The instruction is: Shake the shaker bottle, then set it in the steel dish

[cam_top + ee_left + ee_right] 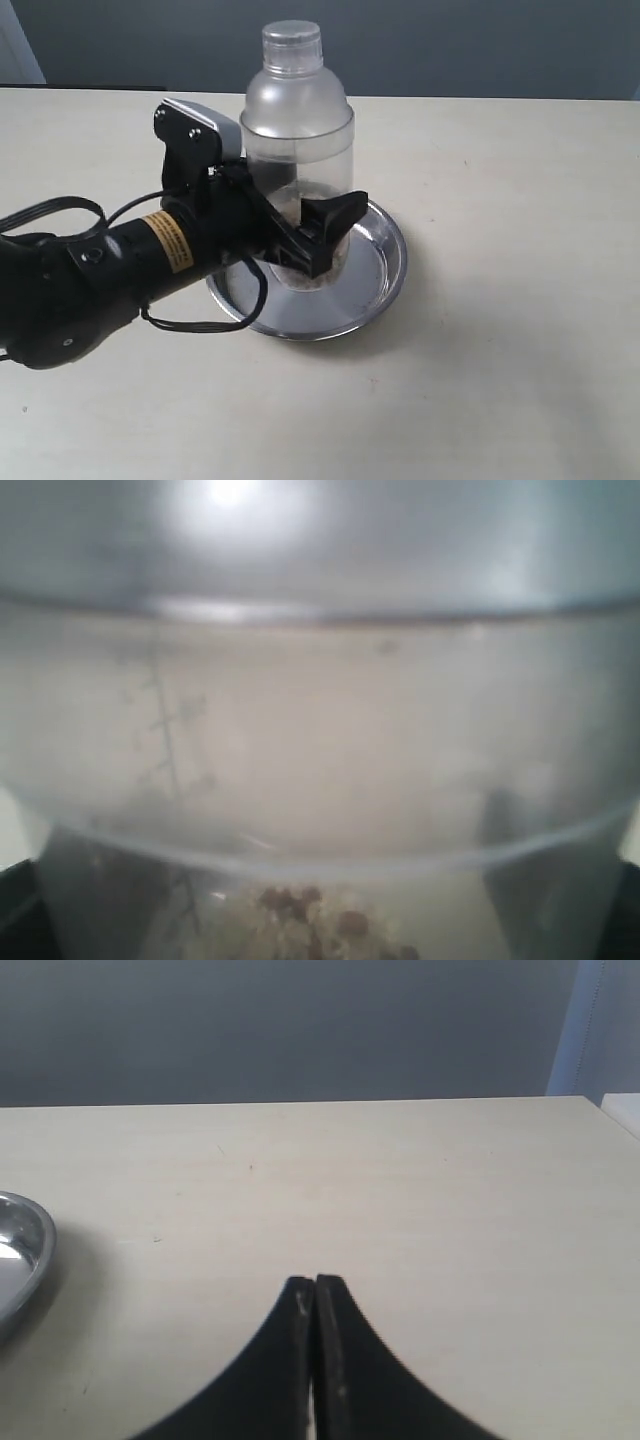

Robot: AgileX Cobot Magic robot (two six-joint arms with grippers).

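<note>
– Two grippers, one working: our left gripper (pixel 300 238) is clamping the bottle (pixel 297 130) low on its body. Bottle's standing upright between the jaws, base in or just over the dish (pixel 385 272), we're not seeing which.
– So it's still holding the bottle. Right gripper (pixel 316 1295) is idling pinched shut, well apart. Yellow label (pixel 167 240) is too small to read.
</note>
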